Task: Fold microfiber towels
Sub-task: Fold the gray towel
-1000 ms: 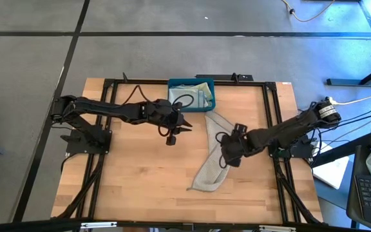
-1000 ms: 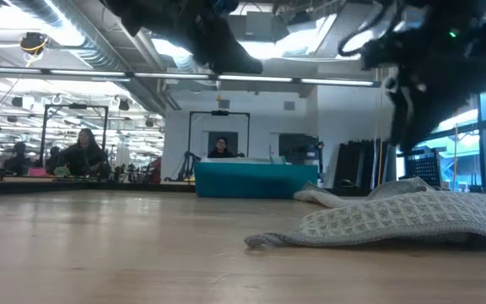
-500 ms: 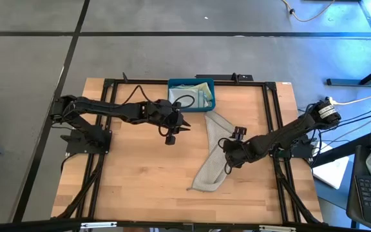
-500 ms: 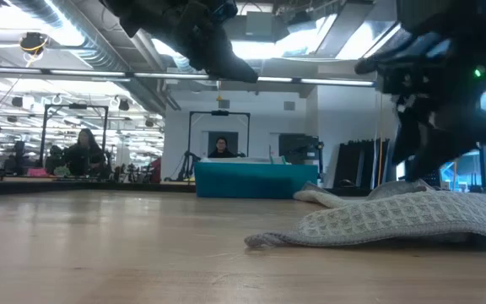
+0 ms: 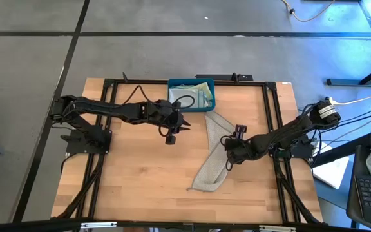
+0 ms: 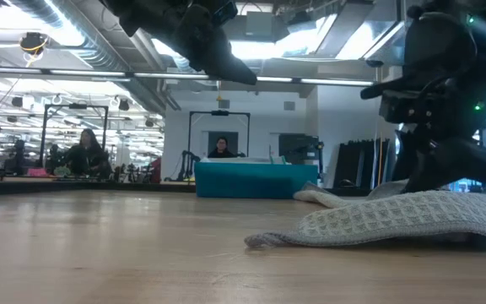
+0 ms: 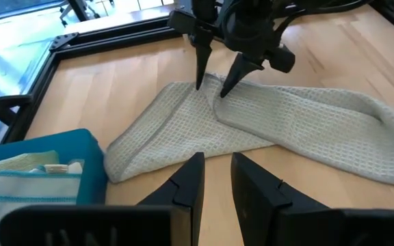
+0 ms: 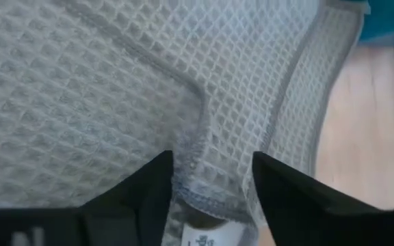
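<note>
Right of centre in the high view, a pale grey-beige towel (image 5: 212, 154) lies rumpled on the table (image 5: 134, 187), the right gripper (image 5: 228, 153) pressed onto it, fingers apart astride a hemmed fold. At upper centre the left gripper (image 5: 172, 131) hovers empty, fingers narrowly parted, beside the teal bin (image 5: 210, 102) of towels.

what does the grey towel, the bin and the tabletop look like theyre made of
Grey towel: soft woven cloth, likely microfiber, with a matte waffle grid and stitched hem; it lies limp and creased.
Bin: probably rigid plastic, judging by its smooth teal walls and straight edges.
Tabletop: pale wood, seemingly sealed planks, with visible grain and board lines.
</note>
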Robot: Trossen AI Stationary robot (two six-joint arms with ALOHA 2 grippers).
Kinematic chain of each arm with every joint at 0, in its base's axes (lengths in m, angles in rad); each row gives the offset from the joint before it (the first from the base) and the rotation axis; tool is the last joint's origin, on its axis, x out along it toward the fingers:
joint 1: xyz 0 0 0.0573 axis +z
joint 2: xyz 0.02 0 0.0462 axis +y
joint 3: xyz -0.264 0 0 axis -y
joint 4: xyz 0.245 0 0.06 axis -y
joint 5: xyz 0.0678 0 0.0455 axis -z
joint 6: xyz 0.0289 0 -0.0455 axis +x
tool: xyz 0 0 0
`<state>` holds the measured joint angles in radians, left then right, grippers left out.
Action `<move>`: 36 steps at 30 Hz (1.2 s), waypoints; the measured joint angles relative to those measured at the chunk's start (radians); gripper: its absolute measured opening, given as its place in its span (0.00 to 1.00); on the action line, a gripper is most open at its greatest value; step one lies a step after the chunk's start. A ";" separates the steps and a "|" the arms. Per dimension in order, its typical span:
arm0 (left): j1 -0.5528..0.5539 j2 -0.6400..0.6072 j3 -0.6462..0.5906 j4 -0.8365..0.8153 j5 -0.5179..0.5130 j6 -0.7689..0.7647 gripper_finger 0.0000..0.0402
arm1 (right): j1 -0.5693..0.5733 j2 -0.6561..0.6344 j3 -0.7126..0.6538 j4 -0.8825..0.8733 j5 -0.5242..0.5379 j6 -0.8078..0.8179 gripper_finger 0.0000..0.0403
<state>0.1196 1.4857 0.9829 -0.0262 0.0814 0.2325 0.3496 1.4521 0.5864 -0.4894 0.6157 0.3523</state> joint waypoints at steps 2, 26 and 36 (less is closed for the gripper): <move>0.000 0.000 0.000 -0.001 -0.001 0.001 0.16 | 0.000 0.000 0.001 0.001 0.013 -0.020 0.46; 0.000 0.000 0.000 -0.042 0.164 0.013 0.18 | -0.030 0.000 0.372 -0.202 0.104 -0.233 0.01; 0.000 -0.001 0.000 0.114 0.314 -0.074 0.25 | -0.025 0.000 0.641 -0.158 0.081 -0.480 0.00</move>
<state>0.1197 1.4850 0.9829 0.0878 0.3959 0.1586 0.3248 1.4517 1.2271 -0.6473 0.6968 -0.1277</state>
